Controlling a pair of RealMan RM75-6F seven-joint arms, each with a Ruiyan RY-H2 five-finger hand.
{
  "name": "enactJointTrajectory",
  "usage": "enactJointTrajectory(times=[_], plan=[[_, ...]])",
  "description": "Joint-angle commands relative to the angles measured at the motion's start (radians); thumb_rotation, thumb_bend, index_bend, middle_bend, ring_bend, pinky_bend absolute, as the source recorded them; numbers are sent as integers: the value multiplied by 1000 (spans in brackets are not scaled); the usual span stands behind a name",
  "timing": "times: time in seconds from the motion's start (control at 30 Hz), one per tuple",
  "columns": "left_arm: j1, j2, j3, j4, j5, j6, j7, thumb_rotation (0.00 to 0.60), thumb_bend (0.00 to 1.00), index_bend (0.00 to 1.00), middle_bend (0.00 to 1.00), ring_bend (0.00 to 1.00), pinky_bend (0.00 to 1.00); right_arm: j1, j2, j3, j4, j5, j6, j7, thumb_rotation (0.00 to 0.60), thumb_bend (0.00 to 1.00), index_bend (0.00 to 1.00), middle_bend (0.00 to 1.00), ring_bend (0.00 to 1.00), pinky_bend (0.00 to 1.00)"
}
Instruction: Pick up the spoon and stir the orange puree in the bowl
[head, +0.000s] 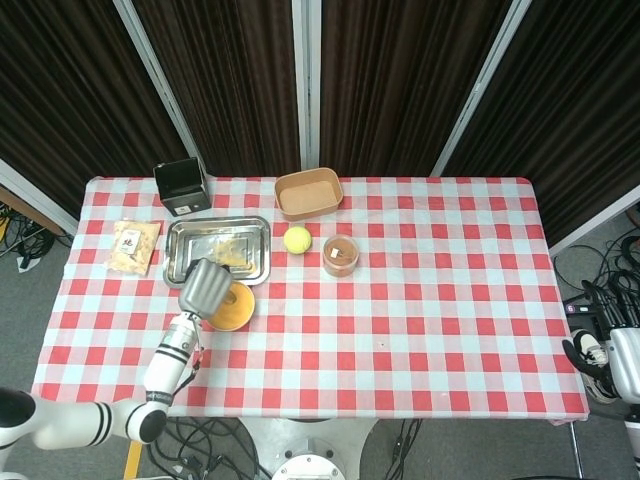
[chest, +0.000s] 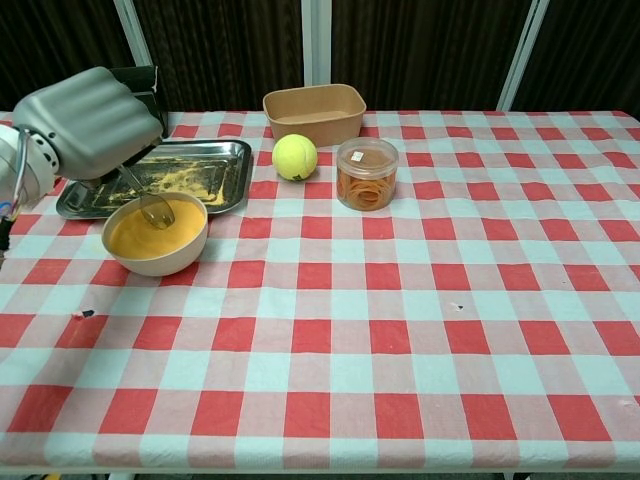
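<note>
A beige bowl (chest: 150, 260) of orange puree (chest: 150, 232) sits left of centre, in front of the metal tray. My left hand (chest: 92, 122) hovers over the bowl's back left and holds a metal spoon (chest: 150, 205) by its handle. The spoon's bowl dips into the puree. From above, the left hand (head: 205, 288) covers the left part of the bowl (head: 238, 310), and the spoon's bowl shows beside the hand. My right hand (head: 622, 362) hangs off the table's right edge with nothing seen in it; how its fingers lie is unclear.
Behind the bowl lies a metal tray (chest: 215, 150) with yellow crumbs. A tennis ball (chest: 294, 157), a clear tub of orange rings (chest: 366, 174), a brown paper box (chest: 315, 112) and a black box (head: 181, 186) stand further back. A snack bag (head: 133, 246) lies far left.
</note>
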Motion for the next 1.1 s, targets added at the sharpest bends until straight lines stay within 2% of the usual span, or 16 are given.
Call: enactJointTrajectory(times=[0.03,0.23,0.37,0.63,0.77,0.9,1.1], plan=[[7,-19,4,2,3,11,24,600,429,667,972,929,985,0,0,-1,1,-1,-1,1,600,234,0,133,0,84],[18,-44,12,-3,7,4,39,600,430,667,972,930,986,-1,-1,-2,3,-1,-1,3,600,235,0,134,0,84],[25,-38,3,-18,6,-18,-2,600,431,674,972,930,986,-1,-2,-3,3,-1,-1,3,600,234,0,134,0,84],[32,47,-37,-88,-39,-132,-176,600,441,680,972,930,985,-2,0,-2,0,-2,2,-1,600,235,0,134,0,84],[35,81,-48,-89,-39,-156,-236,600,445,680,966,928,980,-3,-1,-2,-2,-4,4,-3,600,235,0,134,0,84],[37,127,-76,-111,-83,-208,-325,600,446,680,963,928,979,-4,0,-2,-4,-4,6,-6,600,235,0,134,0,84],[30,183,-105,-132,-133,-238,-385,600,446,680,962,928,979,-5,2,-1,-10,-5,8,-12,600,235,0,134,0,84]])
